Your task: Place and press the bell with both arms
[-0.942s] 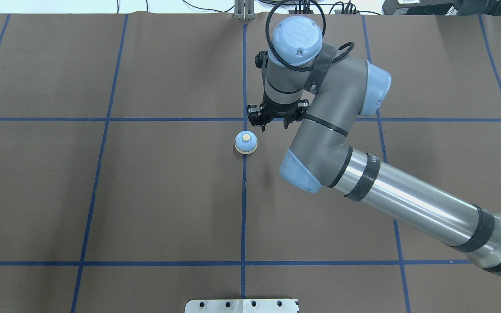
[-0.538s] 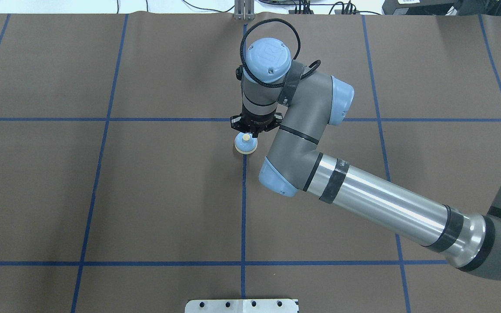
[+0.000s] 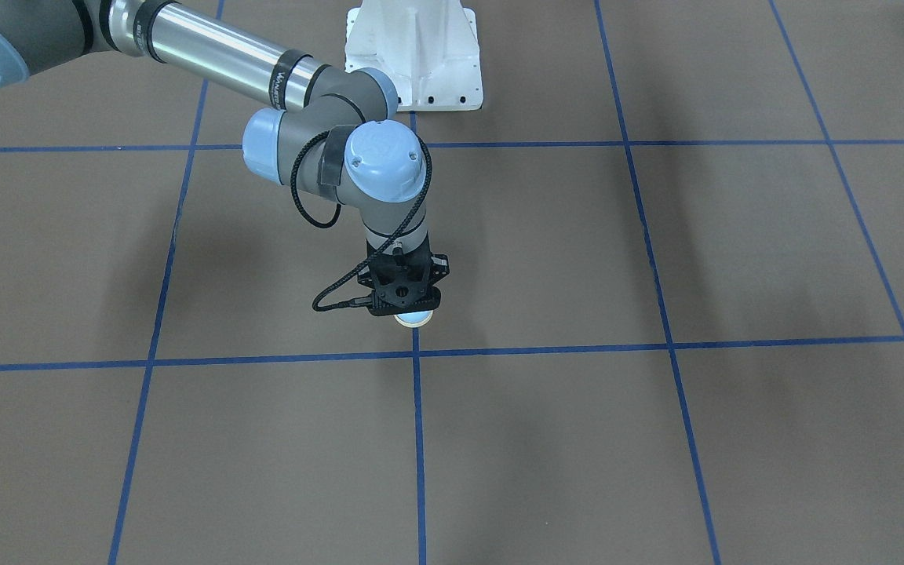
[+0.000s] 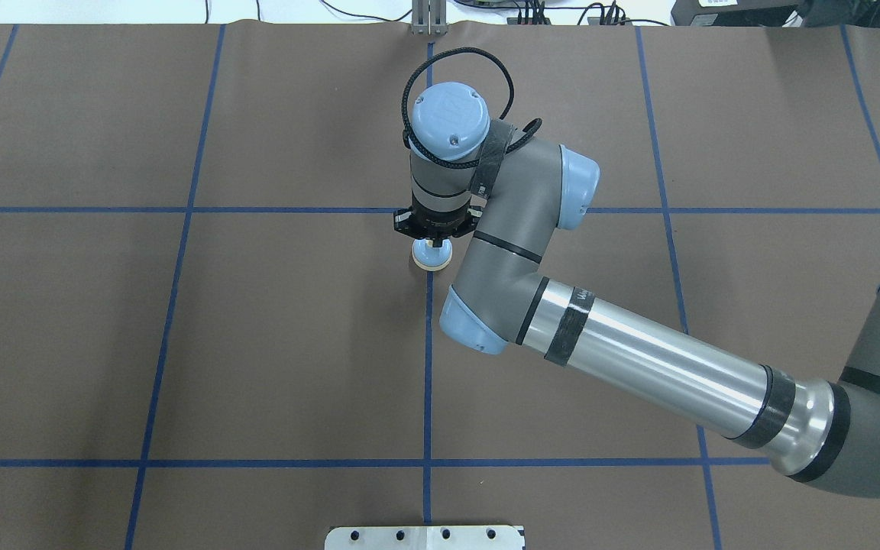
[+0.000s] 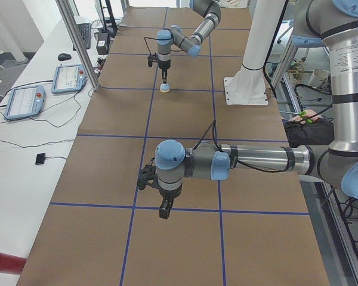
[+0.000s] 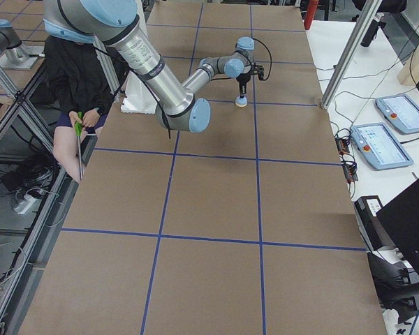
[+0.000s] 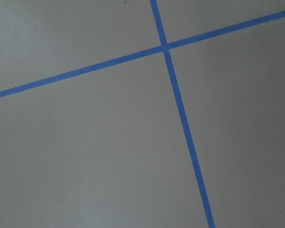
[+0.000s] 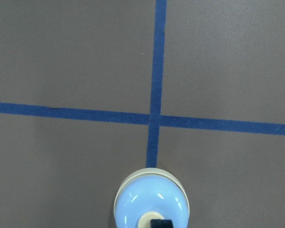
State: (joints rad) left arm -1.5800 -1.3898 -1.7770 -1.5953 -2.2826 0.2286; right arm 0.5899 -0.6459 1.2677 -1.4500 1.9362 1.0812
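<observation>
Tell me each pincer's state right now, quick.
Left pincer: cannot tell; it shows only in the left side view.
Right pincer: closed, holding nothing, tip down on the button of the bell.

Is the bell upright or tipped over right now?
Upright: the bell sits flat on its rim, button up, under the right gripper.

Brown table [image 4: 295,344] (blue grid [image 4: 180,462]), white pedestal [image 3: 413,55]

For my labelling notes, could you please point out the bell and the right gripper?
bell [image 8: 152,198]: right wrist view, blue dome.
right gripper [image 4: 437,243]: overhead view, between its fingertips.
</observation>
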